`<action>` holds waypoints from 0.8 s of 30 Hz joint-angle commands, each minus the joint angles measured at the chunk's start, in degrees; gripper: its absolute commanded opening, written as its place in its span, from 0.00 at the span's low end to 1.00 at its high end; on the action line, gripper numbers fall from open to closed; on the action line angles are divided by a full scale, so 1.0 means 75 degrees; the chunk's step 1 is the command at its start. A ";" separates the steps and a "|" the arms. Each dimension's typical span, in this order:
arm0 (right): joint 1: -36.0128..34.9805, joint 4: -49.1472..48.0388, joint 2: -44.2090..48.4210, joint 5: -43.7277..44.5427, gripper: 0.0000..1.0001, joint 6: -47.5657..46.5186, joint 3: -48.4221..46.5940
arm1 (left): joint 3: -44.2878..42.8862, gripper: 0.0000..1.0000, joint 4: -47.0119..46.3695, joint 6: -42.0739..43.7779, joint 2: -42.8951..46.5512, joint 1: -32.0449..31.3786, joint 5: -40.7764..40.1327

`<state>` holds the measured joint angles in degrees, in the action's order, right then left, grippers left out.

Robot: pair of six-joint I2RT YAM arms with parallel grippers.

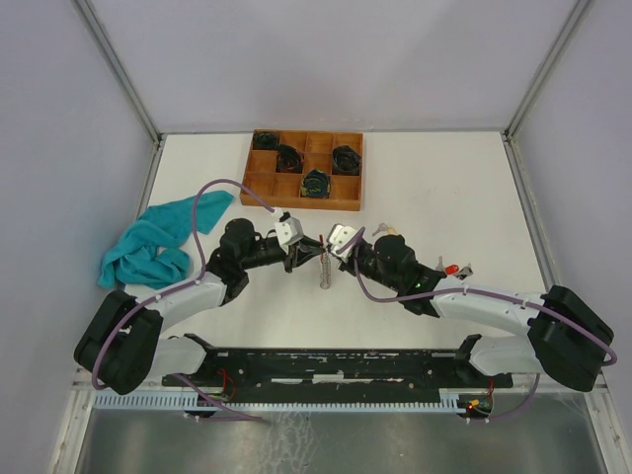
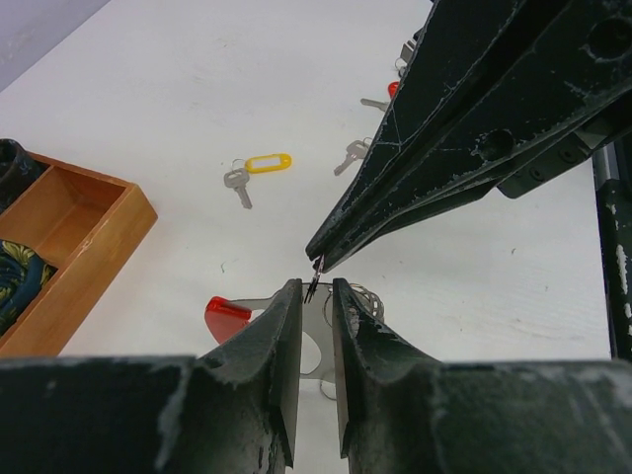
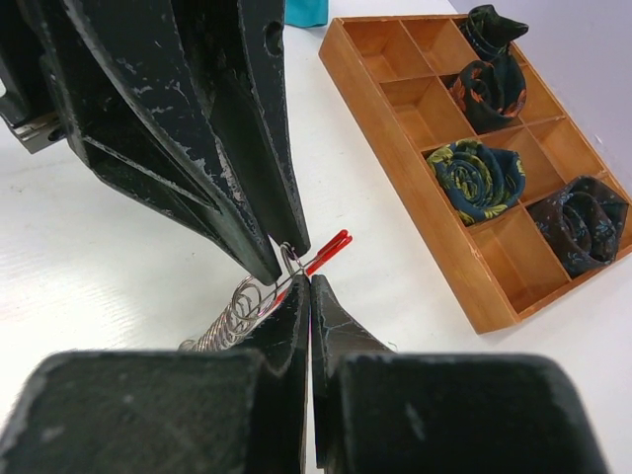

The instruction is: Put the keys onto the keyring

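My two grippers meet tip to tip over the table's middle, the left gripper (image 1: 301, 247) and the right gripper (image 1: 332, 247). Between them hangs a silver key with a red tag (image 3: 328, 251), also in the left wrist view (image 2: 227, 314). My right gripper (image 3: 309, 281) is shut on the key's thin edge. My left gripper (image 2: 316, 286) holds the key's small wire ring (image 3: 292, 259) between its narrowly parted tips. The keyring, a silver coil (image 3: 225, 318), stands just below them (image 1: 324, 273). A yellow-tagged key (image 2: 259, 168) and another key (image 2: 351, 155) lie on the table beyond.
A wooden compartment tray (image 1: 301, 204) with several black coiled bundles (image 1: 316, 183) stands at the back; it shows in both wrist views (image 2: 99, 257) (image 3: 415, 168). A teal cloth (image 1: 148, 242) lies at the left. Another red-tagged piece (image 1: 449, 269) lies beside the right arm.
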<state>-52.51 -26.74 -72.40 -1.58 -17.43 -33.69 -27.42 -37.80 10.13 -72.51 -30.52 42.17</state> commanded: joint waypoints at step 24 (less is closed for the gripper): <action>-0.0063 0.0203 0.0150 -0.0433 0.01 -0.0007 -0.0607 | -0.0251 0.15 0.0083 0.0398 0.0064 -0.0030 0.0131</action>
<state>-52.51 -23.86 -72.38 -3.55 -17.43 -35.22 -27.44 -35.86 11.44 -72.60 -30.52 42.13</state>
